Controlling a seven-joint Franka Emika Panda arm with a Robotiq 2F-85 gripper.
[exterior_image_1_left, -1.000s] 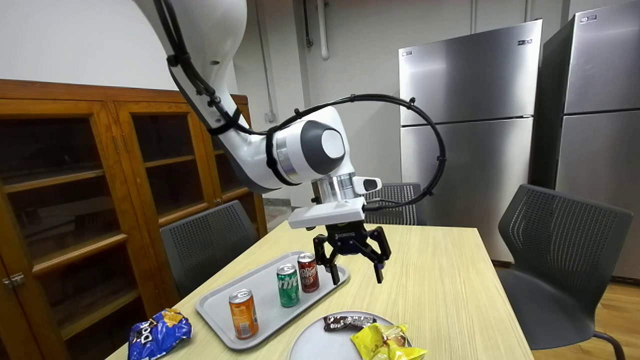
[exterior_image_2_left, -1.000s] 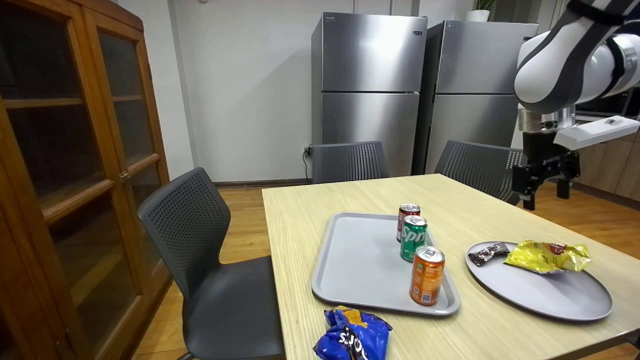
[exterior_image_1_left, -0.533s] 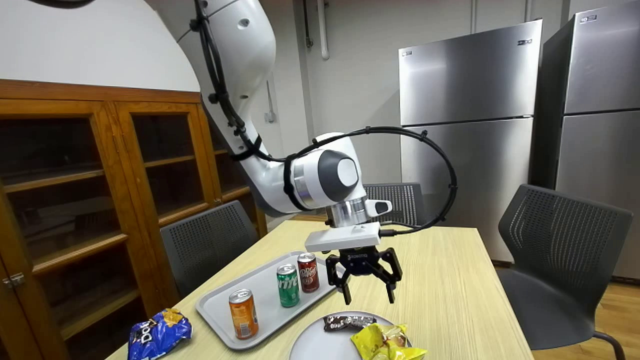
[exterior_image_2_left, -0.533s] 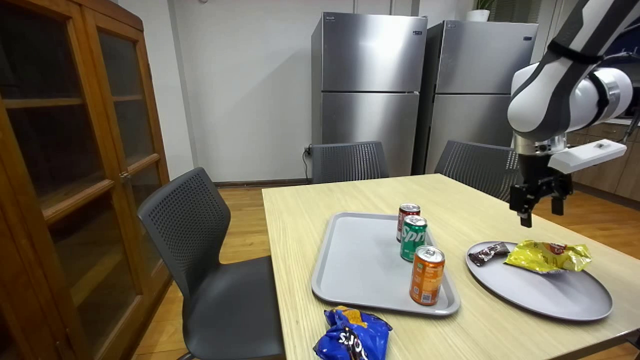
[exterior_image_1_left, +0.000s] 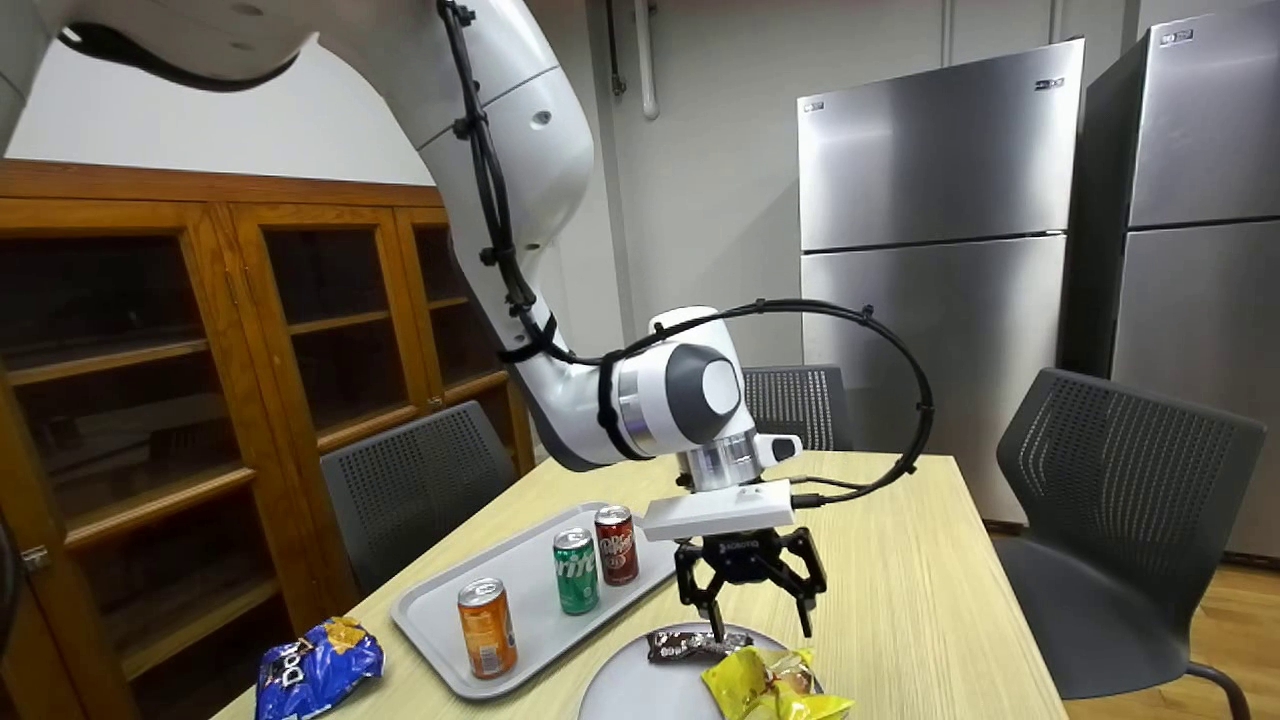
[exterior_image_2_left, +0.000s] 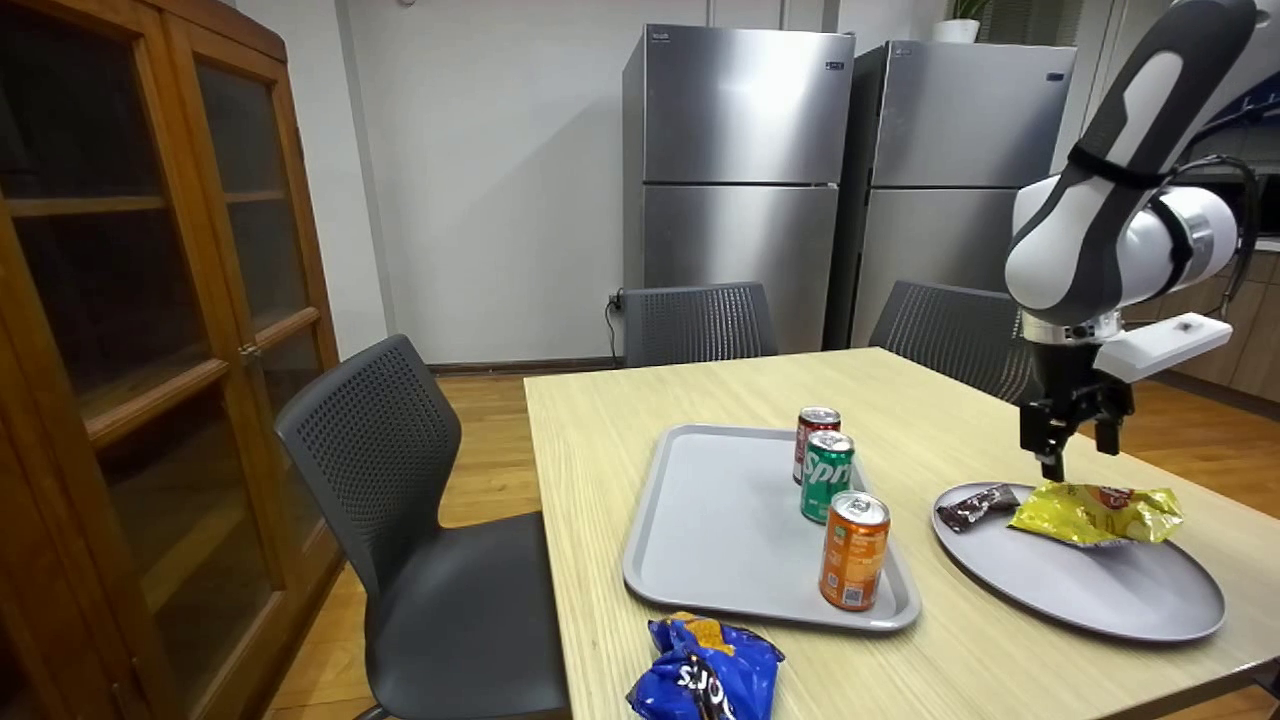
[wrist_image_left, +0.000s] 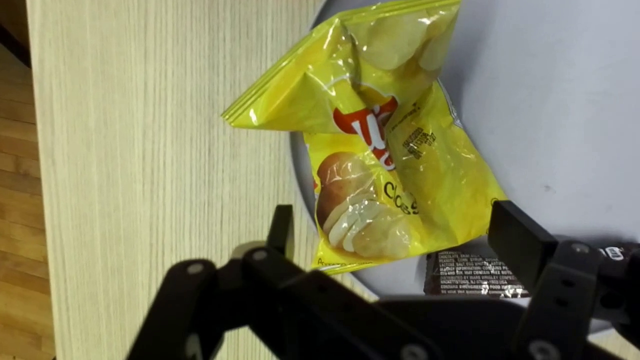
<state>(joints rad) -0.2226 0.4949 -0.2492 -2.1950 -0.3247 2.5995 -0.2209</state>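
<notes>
On the plate (exterior_image_2_left: 1100, 595), a candy bar (exterior_image_2_left: 978, 507) lies beside the chip bag (wrist_image_left: 390, 150).

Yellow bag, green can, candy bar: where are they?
Yellow bag (wrist_image_left: 377, 150): wrist view, its wrinkled middle.
Green can (exterior_image_1_left: 577, 573): in an exterior view, its printed side.
Candy bar (exterior_image_2_left: 977, 508): in an exterior view, its wrapper's middle.

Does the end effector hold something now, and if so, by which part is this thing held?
Nothing is held. The end effector is open, and the yellow bag near it lies ungripped on the plate.
</notes>
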